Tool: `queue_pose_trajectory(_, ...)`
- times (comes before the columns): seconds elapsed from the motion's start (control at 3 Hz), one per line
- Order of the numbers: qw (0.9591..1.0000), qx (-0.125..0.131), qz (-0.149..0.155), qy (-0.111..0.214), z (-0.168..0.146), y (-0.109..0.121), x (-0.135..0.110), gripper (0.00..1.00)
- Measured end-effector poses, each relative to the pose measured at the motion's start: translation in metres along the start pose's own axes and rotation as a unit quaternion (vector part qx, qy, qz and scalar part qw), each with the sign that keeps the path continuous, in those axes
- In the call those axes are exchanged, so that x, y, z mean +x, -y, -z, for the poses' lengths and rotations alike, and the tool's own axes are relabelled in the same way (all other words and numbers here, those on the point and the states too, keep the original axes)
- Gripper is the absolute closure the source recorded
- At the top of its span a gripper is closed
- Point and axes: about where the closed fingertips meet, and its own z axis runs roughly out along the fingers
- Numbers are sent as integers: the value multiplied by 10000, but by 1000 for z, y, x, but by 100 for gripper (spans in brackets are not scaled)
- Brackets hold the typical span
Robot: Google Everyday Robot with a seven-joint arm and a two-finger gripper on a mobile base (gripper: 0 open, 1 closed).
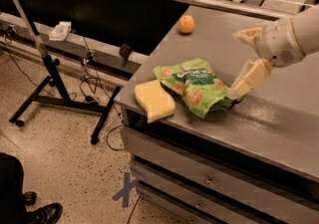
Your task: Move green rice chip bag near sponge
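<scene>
**A:** Where is the claw (236, 63) now?

**B:** It is over the right part of the counter (279, 118), just right of the green rice chip bag (193, 84). It is released: the two beige fingers (250, 76) stand wide apart and hold nothing. The tip of the lower finger is at the right edge of the bag. Whether it touches the bag or is only beside it, I cannot tell.

**A:** And the bag itself?

**B:** It lies flat near the near-left corner of the counter. Its left edge meets the sponge (154, 99), perhaps with a small overlap. I judge the task is as good as done.

**A:** If it must be taken again, how will it handle?

**B:** I think it is light and soft, a crinkly film with air and brittle chips inside. It will bend, and it may slide on the smooth counter when pushed. A hard squeeze in the middle could crush the chips. It is better to pinch the flat edge at the right end, closest to the claw.

**A:** Is anything else close?

**B:** Only a small orange fruit (186, 24), far behind and well apart. The sponge sits at the near edge of the counter, so a strong push to the left could tip it off.
</scene>
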Motion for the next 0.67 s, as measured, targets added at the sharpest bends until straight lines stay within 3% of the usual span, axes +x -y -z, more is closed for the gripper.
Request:
queue_pose_trajectory(0.33,9999,89,-97,-29,14,35,16,0)
queue_pose_trajectory(0.67,9990,428,-85,-11,45,76,13,0)
